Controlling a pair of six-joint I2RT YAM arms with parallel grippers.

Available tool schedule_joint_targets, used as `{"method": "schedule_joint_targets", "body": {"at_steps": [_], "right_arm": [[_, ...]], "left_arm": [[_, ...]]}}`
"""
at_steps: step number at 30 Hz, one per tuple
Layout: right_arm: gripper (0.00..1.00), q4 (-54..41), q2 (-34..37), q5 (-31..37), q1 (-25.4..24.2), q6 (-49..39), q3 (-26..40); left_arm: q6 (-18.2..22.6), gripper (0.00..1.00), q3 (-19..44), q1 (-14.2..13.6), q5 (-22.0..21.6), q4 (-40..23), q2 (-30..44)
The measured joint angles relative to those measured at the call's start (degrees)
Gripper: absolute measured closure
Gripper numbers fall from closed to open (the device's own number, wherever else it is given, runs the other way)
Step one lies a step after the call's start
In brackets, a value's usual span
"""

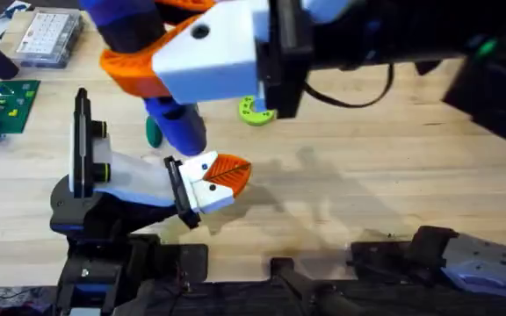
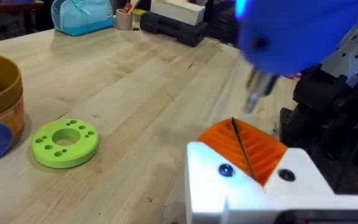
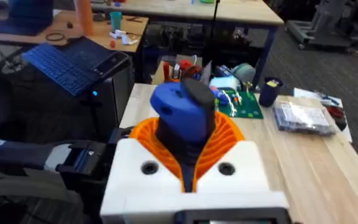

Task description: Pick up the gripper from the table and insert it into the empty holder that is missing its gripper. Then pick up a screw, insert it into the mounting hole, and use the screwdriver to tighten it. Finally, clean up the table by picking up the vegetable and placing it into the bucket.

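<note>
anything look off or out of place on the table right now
Nothing looks spilled or damaged. The right hand holds the screwdriver upright between its orange pads. The lime-green ring lies flat on the wood beside the bucket, which stands upright. The vegetable is still out on the table, not in the bucket.

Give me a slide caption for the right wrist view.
Right gripper holds the blue screwdriver between orange ribbed pads, above the wooden table.
</note>
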Motion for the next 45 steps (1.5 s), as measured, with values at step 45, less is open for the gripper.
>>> {"method": "schedule_joint_targets", "body": {"at_steps": [45], "right_arm": [[0.945,-0.8,4.9,0.0,-1.4,3.0,-0.6]], "left_arm": [[0.0,0.994,0.0,0.0,0.0,0.0,0.0]]}}
